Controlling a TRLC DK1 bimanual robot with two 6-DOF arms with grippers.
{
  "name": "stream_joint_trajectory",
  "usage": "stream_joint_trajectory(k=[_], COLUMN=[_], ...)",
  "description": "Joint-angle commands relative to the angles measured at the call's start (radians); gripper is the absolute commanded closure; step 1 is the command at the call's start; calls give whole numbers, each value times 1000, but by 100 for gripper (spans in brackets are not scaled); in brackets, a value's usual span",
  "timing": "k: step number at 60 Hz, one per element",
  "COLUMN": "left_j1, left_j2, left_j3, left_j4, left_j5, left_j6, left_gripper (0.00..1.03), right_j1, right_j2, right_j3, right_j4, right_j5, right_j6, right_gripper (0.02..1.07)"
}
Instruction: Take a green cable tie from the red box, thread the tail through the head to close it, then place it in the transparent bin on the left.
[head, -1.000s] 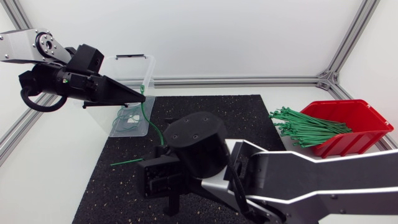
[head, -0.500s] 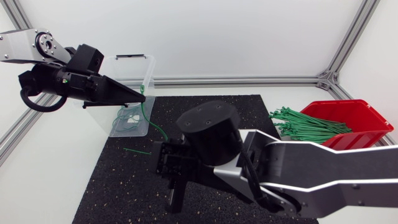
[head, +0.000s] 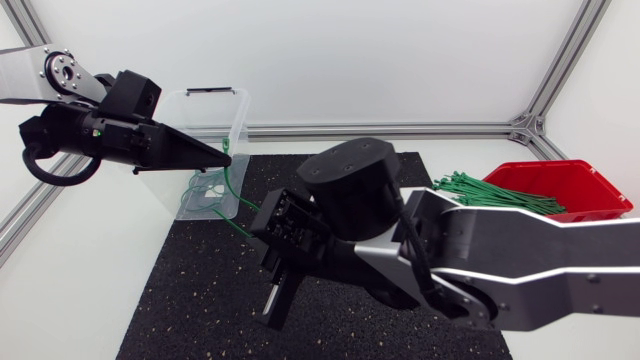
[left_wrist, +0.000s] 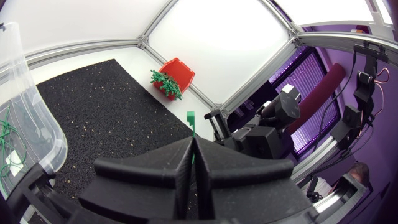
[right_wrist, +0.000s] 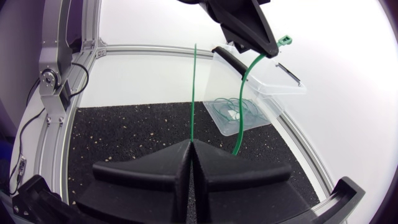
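Note the transparent bin (head: 238, 112) at the far left corner of the black mat (head: 190, 310) on the table, with looped green ties (head: 205, 192) lying inside. Your left tool (head: 222, 153) sits at the bin's right-hand wall, its fingers pressed together on the green cable tie (head: 237, 182) just below the head. In the left wrist view the head protrudes ahead of the tips. From there the tie curves down towards your right arm, where part of it is hidden. Your right tool (right_wrist: 191, 144) points left towards the bin, more level than down. It pinches a straight green strip (right_wrist: 194, 93) that runs ahead of its closed fingers. This strip is the same tie's tail. At the far right, the red box (head: 592, 182) holds a bundle of spare ties (head: 490, 192) spilling over its left rim.
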Motion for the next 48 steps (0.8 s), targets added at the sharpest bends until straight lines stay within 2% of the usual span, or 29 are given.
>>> stream_joint_trajectory(k=[1,5,10,14,18,24,27,29,31,32,35,37,43,46,48], left_j1=[-8,-6,-6,-6,-5,-3,-3,-3,-3,-3,-5,-6,-10,-11,-14], left_j2=[-19,-19,-22,-25,-28,-34,-36,-37,-37,-39,-39,-37,-37,-37,-39], left_j3=[-32,-33,-41,-50,-59,-73,-76,-76,-78,-78,-78,-78,-75,-71,-70], left_j4=[-4,-3,3,13,22,39,40,40,40,40,40,40,40,40,40], left_j5=[3,3,3,3,3,3,3,3,3,3,3,3,3,3,3], left_j6=[17,17,17,17,17,17,17,17,17,17,17,17,14,10,10], left_gripper=[100,100,100,100,100,100,100,100,100,100,100,100,100,100,100], right_j1=[35,55,56,72,101,128,159,184,196,207,214,177,30,-47,-123], right_j2=[-70,-121,-189,-161,-186,-178,-159,-182,-256,-285,-274,-258,-276,-209,-138], right_j3=[-50,-98,-129,-72,-93,-78,-73,-112,-205,-242,-190,-167,-155,-127,-101], right_j4=[15,88,110,-39,-13,-77,-106,-74,98,157,33,6,-33,-51,-65], right_j5=[10,41,18,-8,32,84,167,231,275,251,219,193,-8,-76,-159], right_j6=[60,57,69,73,76,75,38,29,9,-26,43,78,141,176,196], right_gripper=[102,102,102,102,102,102,102,102,102,102,102,102,102,102,102])
